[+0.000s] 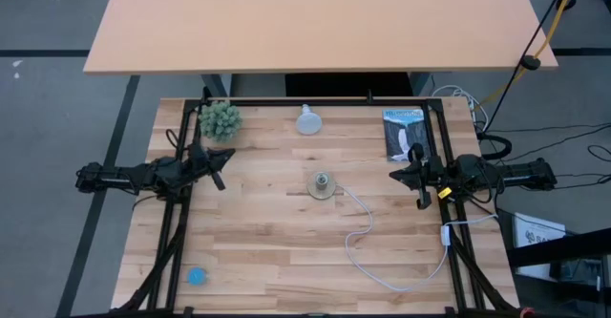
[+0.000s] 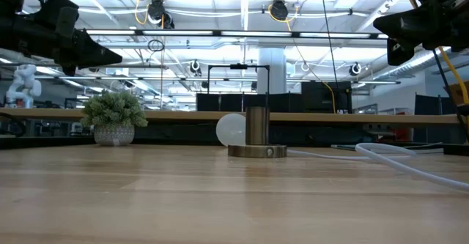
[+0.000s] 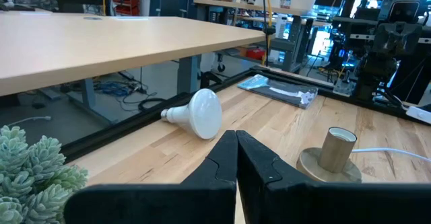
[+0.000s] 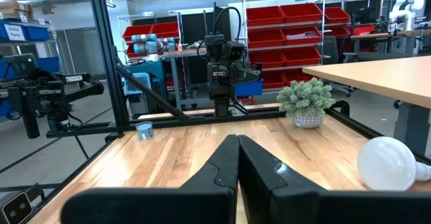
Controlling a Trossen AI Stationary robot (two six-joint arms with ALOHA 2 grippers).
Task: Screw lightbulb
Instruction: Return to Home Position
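Note:
The white lightbulb (image 1: 307, 120) lies on its side on the table at the far middle; it also shows in the left wrist view (image 3: 195, 112) and the right wrist view (image 4: 386, 163). The round metal socket (image 1: 323, 184) stands upright on its base at the table's middle, with a white cord (image 1: 382, 270) trailing toward the near right. My left gripper (image 1: 218, 156) is shut and empty, held above the table's left side. My right gripper (image 1: 405, 175) is shut and empty, held above the table's right side.
A small potted plant (image 1: 220, 119) stands at the far left. A dark flat packet (image 1: 402, 134) lies at the far right. A small blue round thing (image 1: 197, 277) sits at the near left. A black frame borders the table. Bare wood lies around the socket.

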